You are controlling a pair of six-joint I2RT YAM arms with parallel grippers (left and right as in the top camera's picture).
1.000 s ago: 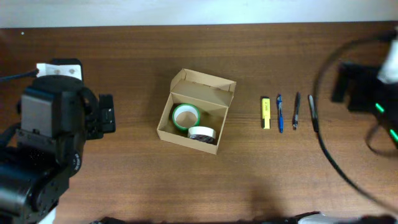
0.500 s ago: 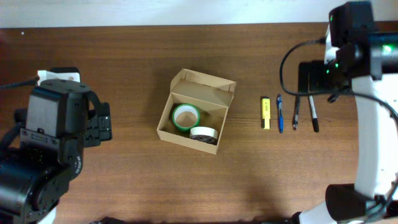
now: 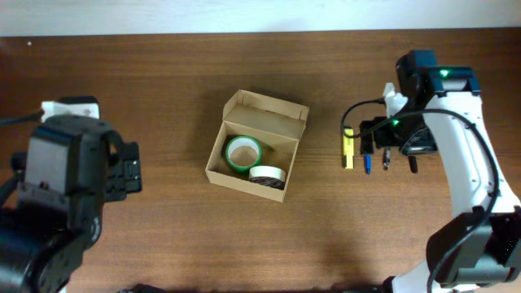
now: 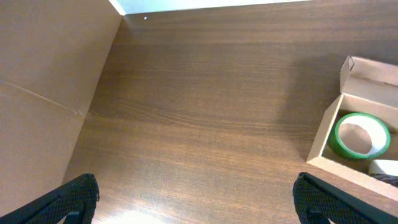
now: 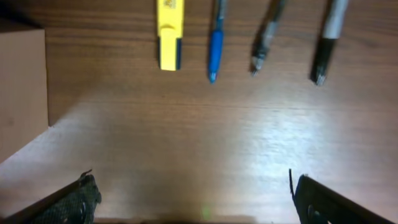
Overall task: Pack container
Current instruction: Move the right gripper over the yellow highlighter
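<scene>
The container (image 3: pixel 215 158), a tan cardboard box with its flap lid open, sits mid-table. It holds a green tape roll (image 3: pixel 242 152) and a white tape roll (image 3: pixel 264 174). The box (image 4: pixel 324 132) and green roll (image 4: pixel 362 134) also show in the left wrist view. My right gripper (image 3: pixel 389 134) is open and empty, hovering over the row of pens. In the right wrist view (image 5: pixel 193 186) its fingers stand wide apart above bare wood. My left gripper (image 3: pixel 130 171) is open and empty far left of the box, and it shows in the left wrist view (image 4: pixel 196 186).
Right of the box lie a yellow highlighter (image 5: pixel 170 31), a blue pen (image 5: pixel 216 50), a dark pen (image 5: pixel 264 46) and a black marker (image 5: pixel 326 53), side by side. My right arm covers their upper ends in the overhead view. A cardboard surface (image 4: pixel 50 74) fills the left of the left wrist view.
My right arm has swung in from the table's right edge to above the pens. My left arm has shifted slightly leftward. The box and rolls have not moved.
</scene>
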